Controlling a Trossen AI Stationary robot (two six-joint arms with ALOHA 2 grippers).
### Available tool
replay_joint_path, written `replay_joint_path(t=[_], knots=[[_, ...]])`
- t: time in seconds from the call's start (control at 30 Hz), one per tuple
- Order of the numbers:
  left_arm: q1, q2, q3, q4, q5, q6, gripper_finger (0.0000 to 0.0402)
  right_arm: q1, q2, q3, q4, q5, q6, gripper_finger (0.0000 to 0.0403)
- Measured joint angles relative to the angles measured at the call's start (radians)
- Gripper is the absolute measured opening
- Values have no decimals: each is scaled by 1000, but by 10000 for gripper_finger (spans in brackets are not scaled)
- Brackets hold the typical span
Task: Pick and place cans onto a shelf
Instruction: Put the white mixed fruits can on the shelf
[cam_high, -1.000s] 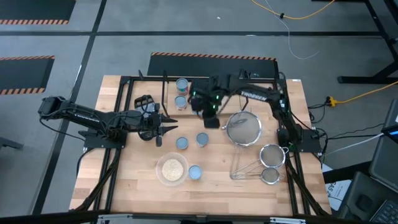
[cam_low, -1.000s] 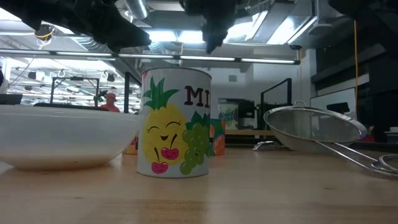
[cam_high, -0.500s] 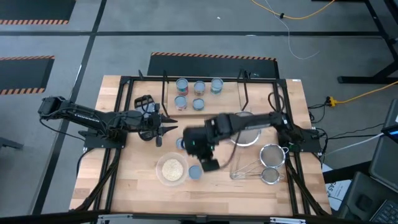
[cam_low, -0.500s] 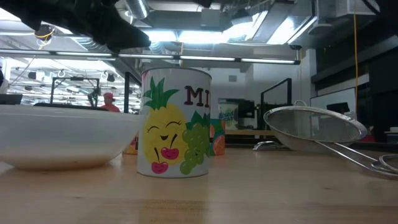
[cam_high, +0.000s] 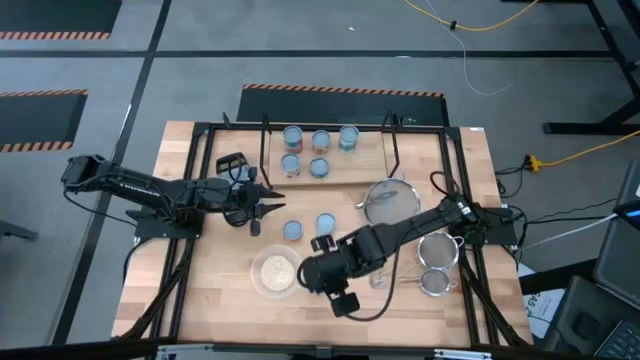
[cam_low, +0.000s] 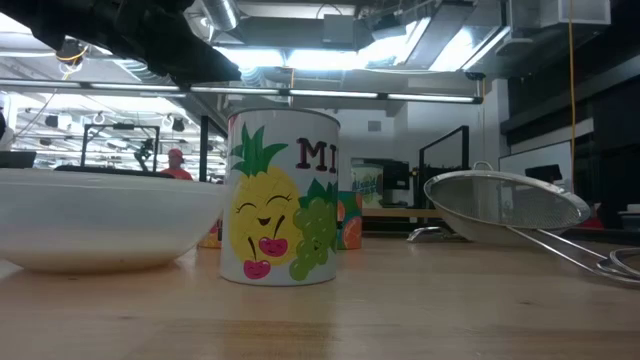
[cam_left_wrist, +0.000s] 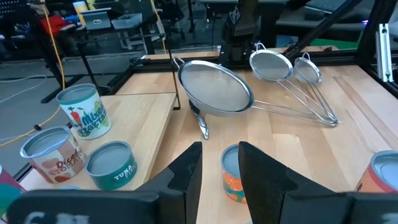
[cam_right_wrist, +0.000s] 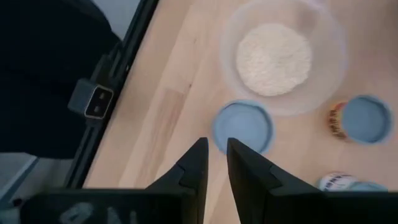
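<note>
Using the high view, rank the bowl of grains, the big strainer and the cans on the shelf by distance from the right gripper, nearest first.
From the right gripper:
1. Bowl of grains, right beside it.
2. Big strainer, mid-table, on the right arm's side.
3. Cans on the shelf, at the far edge.

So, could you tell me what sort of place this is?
Probably a robotics lab or workshop: floor hazard stripes, a loose yellow cable, and ceiling ducts beyond the wooden table.
</note>
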Motion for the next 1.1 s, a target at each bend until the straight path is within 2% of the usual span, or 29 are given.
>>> replay_joint_path(t=[0.2,0.5,0.7,1.1], knots=[[0,0,0,-1,0,-17,98,10,1,-131,82,1,-26,65],[0,0,0,-2,0,-17,98,9,1,-260,191,-15,-188,65],[0,0,0,-2,0,-19,98,-2,1,-269,210,-76,-255,65],[0,0,0,-8,0,-19,98,-18,-2,-305,215,-44,-314,65]])
